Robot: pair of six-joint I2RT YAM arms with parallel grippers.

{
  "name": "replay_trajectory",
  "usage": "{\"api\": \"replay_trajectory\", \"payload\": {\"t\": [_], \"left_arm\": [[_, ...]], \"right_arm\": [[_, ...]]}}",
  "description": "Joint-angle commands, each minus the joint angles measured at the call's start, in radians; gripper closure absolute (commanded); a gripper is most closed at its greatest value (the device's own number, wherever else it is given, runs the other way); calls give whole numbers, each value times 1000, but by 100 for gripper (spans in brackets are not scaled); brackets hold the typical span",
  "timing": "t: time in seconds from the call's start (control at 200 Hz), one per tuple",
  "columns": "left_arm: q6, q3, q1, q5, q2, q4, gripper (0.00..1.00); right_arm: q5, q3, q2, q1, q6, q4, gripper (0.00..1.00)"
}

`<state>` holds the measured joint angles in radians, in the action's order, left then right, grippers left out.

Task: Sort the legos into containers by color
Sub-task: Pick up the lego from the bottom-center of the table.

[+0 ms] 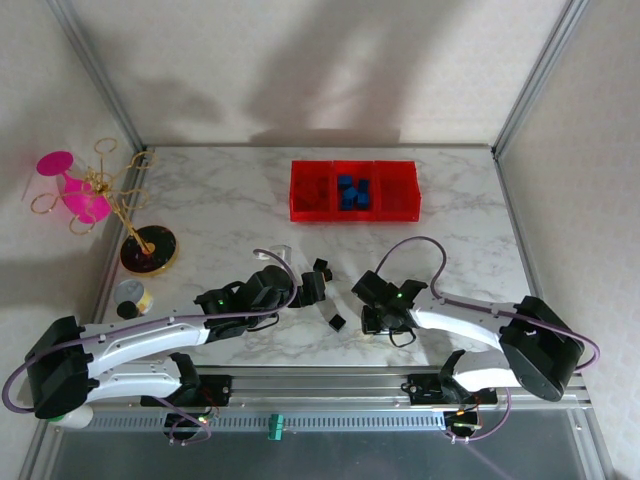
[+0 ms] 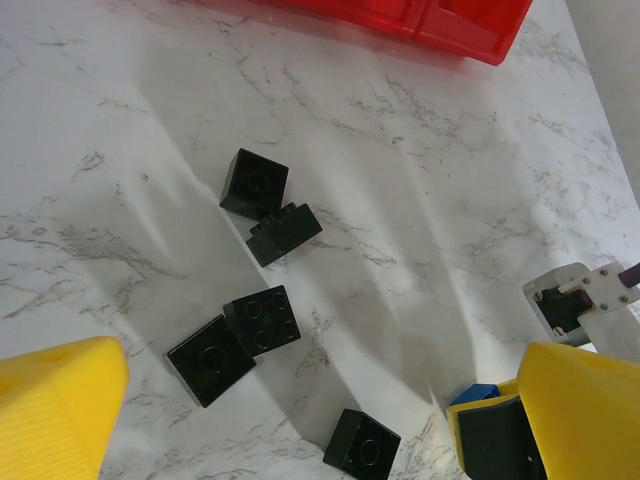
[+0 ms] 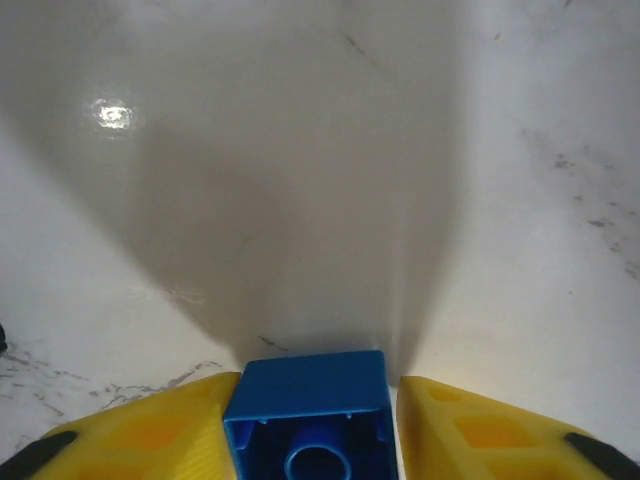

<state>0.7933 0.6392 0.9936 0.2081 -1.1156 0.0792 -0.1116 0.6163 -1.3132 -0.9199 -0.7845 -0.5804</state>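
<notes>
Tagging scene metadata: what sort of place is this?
Probably a lab robot cell: marble-pattern table boxed in by aluminium frame posts and white panels, left arm and right arm bolted to a rail.

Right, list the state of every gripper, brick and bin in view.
left gripper: open, holding nothing.
right gripper: closing on a blue brick.
black bricks: five, loose on the table, unsorted.
bins: open-topped, middle compartment holding blue bricks.
</notes>
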Motion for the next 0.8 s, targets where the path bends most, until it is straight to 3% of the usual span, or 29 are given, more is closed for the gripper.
{"api": "replay_trajectory", "payload": {"t": [0.0,0.13,0.416,0.621,0.796], "left_arm": [[15,-10,8,37,-4,-4,0],[11,-3,8,39,-5,-10,0],[-31,45,1,49,-3,-32,0],[-60,106,-32,67,-14,-48,0],[-78,152,-96,81,-29,-23,0]], "right_arm": [[-38,6,-11,-13,-20,-2,62],[-41,18,8,-13,-14,7,69],[-85,145,28,7,49,6,69],[-109,290,-38,118,158,68,69],[-135,395,-137,220,237,240,70]]}}
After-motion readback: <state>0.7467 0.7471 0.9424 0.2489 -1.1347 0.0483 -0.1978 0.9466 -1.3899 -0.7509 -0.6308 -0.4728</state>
